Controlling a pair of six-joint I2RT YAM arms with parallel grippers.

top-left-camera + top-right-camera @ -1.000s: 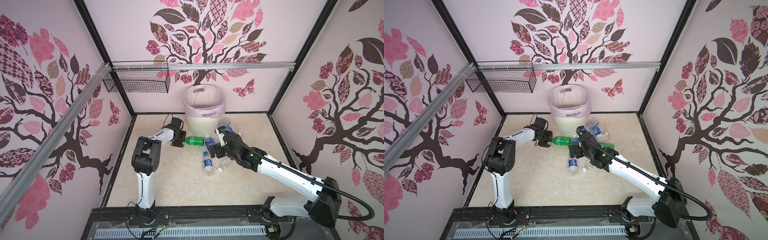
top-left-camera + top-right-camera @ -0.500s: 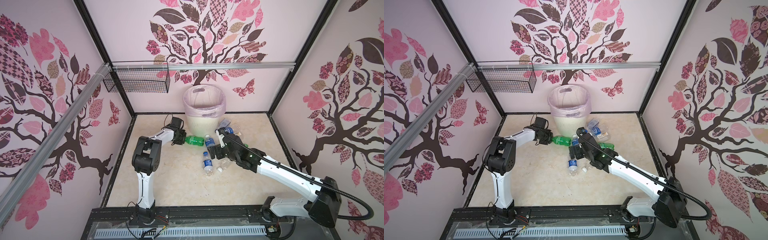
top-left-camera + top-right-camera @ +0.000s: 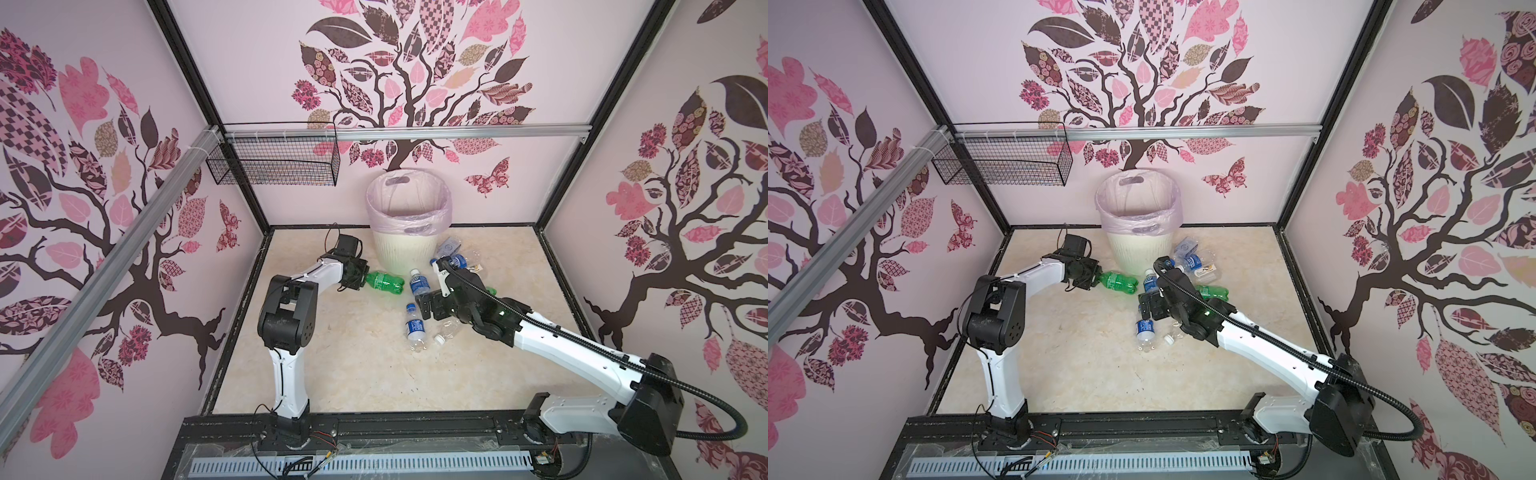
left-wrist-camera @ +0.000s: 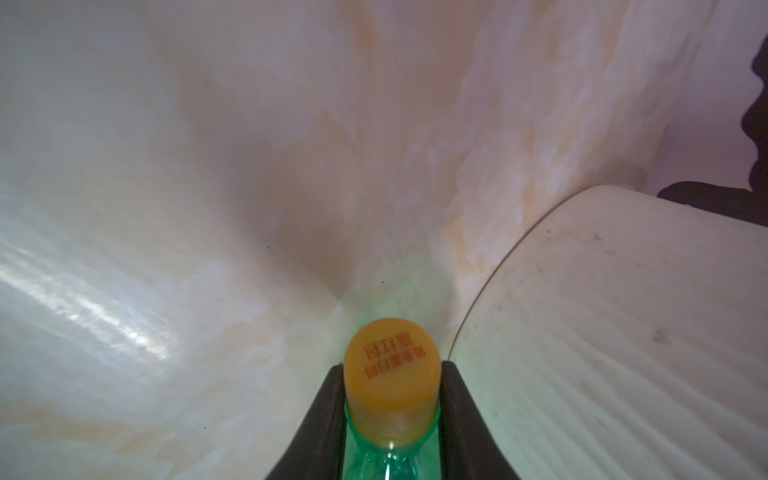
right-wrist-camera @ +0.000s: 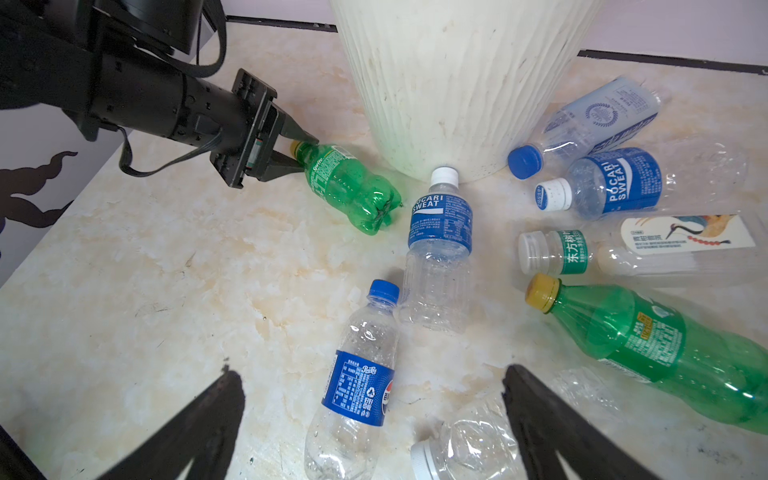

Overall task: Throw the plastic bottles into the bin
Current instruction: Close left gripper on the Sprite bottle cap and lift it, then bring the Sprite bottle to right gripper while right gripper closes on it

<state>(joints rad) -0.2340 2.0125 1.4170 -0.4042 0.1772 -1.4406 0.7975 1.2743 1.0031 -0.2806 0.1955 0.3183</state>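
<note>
We see left claw (image 3: 362, 279) pinching the cap end of the small green plastic bottle (image 3: 384, 282), lying centre-frame on the surface (image 3: 353, 365) just beside the cream ribbed plastic bin (image 3: 395, 253); right claw (image 3: 427, 309) spread over clear blue-labelled bottles (image 3: 415, 328).

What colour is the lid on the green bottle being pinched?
Yellow-orange cap on the green bottle; clearest in the left wrist view.

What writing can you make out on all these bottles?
"Sprite": small green bottle
"POCARI SWEAT": centre clear bottle
"POCARI SWEAT": clear bottle in the pile
"Pepsi": blue-labelled bottle
"东方树叶": green-banded bottle
Fine print and orange cap stamp: too blurred.
</note>
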